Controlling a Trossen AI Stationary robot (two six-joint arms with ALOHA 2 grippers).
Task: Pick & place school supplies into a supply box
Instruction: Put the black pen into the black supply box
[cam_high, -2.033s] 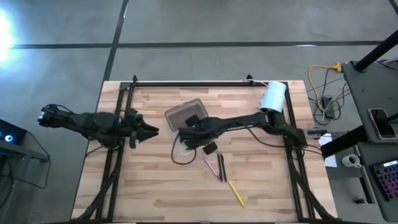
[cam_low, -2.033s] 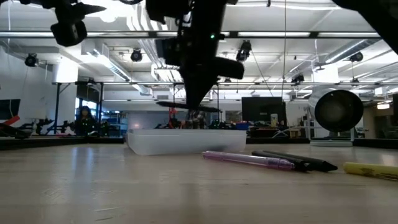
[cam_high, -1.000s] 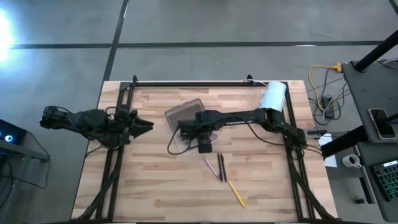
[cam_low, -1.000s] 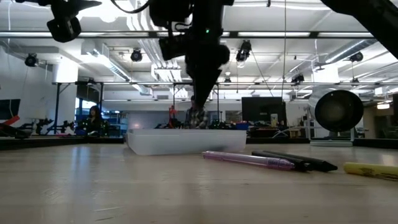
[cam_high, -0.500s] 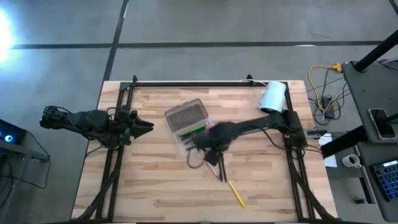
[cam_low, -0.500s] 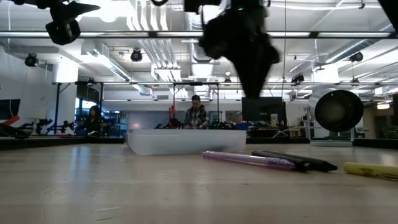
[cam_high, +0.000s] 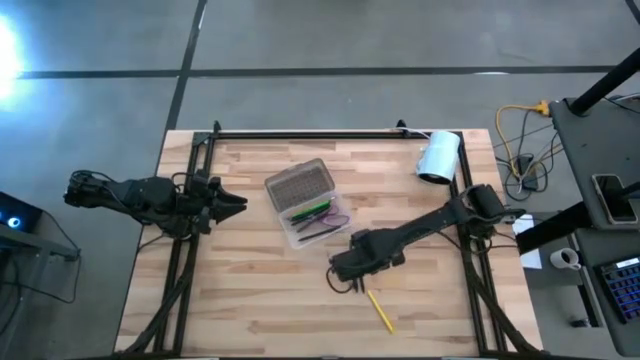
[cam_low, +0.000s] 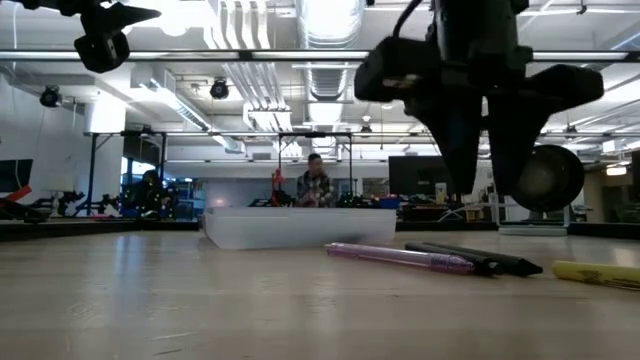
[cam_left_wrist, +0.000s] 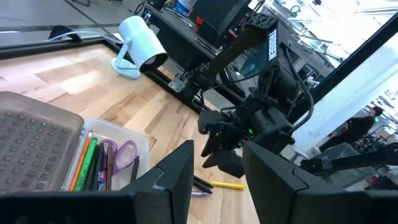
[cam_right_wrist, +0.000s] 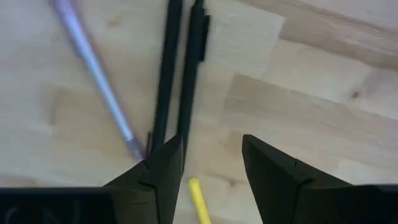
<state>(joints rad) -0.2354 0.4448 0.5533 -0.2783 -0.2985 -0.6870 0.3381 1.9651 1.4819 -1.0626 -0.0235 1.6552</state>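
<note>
The supply box (cam_high: 305, 204) lies open mid-table, its dark grey lid (cam_high: 298, 183) toward the far side. Its clear tray (cam_left_wrist: 118, 155) holds green and orange pens and purple-handled scissors (cam_left_wrist: 121, 154). A purple pen (cam_right_wrist: 93, 71), two dark pens (cam_right_wrist: 179, 68) and a yellow pen (cam_high: 380, 310) lie flat on the wood. My right gripper (cam_low: 484, 190) hangs open, pointing down over the dark pens (cam_low: 480, 262), clear of them. My left gripper (cam_left_wrist: 216, 177) waits open above the table's left side (cam_high: 235, 202).
A white lamp stands at the far right corner. Black frame rails (cam_high: 300, 133) run along the far edge and both sides. Bare wood lies near the front edge (cam_high: 260, 320). A person (cam_low: 316, 185) stands in the room beyond the table.
My right gripper has left the spot above the supply box and swung toward the table's near right, to above the loose pens. It has sunk a little and rolled about a quarter turn. The tray's contents now show uncovered.
</note>
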